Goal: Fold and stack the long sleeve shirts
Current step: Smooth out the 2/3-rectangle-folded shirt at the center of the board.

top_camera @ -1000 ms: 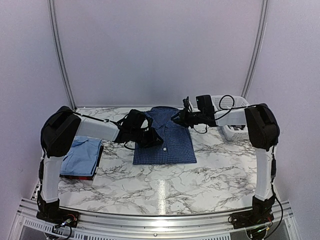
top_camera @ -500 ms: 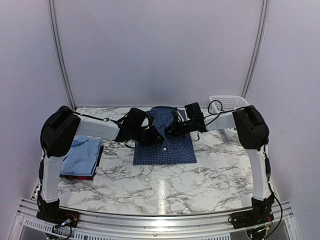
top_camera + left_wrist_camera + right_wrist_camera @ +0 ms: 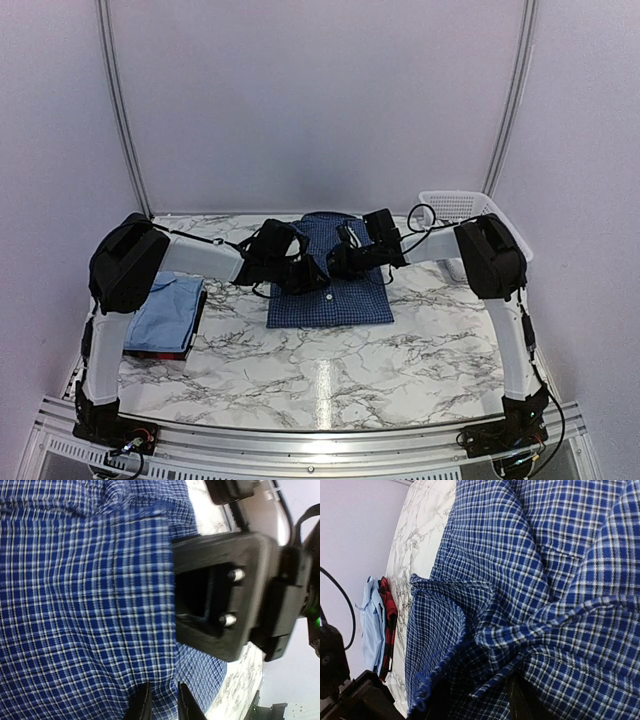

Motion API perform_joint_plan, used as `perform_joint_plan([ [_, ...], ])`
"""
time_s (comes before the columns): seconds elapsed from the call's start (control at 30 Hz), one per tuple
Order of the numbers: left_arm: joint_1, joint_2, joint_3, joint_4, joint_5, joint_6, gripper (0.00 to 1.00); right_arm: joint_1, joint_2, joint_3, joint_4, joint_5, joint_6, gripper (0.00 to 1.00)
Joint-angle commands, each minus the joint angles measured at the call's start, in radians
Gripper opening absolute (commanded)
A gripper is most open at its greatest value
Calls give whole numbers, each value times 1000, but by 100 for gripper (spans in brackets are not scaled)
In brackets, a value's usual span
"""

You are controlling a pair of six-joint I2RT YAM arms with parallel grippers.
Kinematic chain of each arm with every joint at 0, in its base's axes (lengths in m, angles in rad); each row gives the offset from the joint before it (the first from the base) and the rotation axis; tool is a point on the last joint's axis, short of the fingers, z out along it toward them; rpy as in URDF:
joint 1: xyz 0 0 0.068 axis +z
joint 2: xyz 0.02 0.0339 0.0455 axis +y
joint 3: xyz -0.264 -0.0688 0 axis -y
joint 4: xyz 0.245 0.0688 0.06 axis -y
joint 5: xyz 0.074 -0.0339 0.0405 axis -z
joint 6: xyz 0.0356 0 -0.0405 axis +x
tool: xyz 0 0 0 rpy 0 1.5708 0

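Now both my arms reach in over the navy blue, fine-checked button-up shirt point(image 3: 330, 290), which lies folded into a rectangle at the middle back of the white marble-patterned counter point(image 3: 330, 385). My left gripper point(image 3: 164, 707) sits low over the upper left part of the shirt, its fingers only narrowly apart, with flat checked cloth showing in the slit between them. My right gripper point(image 3: 480, 702) is on the other side, close to the left one and over the upper part of the same shirt. Its fingers stand moderately apart with a raised, rumpled fold of the navy cloth between them, and whether they press that fold I cannot tell. Well to the left, at the counter's edge, a folded plain light blue shirt point(image 3: 165, 310) lies on top of a dark red shirt point(image 3: 158, 352). A white plastic lattice basket point(image 3: 462, 205) stands at the far right corner.
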Motion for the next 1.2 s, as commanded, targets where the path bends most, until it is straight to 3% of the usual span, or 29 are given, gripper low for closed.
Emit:
perform_joint_plan([
  [0.0, -7, 47, 25, 17, 13, -11, 19, -32, 2, 34, 29, 14, 28, 41],
  [0.5, -4, 20, 31, 18, 0, -11, 19, -64, -188, 15, -40, 150, -56, 33],
  [0.67, 29, -95, -38, 18, -55, -19, 24, -20, -214, -18, -33, 84, -94, 25],
  [0.93, 101, -202, -181, 21, -44, -31, 28, 67, -188, -49, -22, -35, -150, 25],
  [1.17, 111, -223, -249, 22, -45, -30, 28, 32, -74, 26, -49, -58, -152, 25],
])
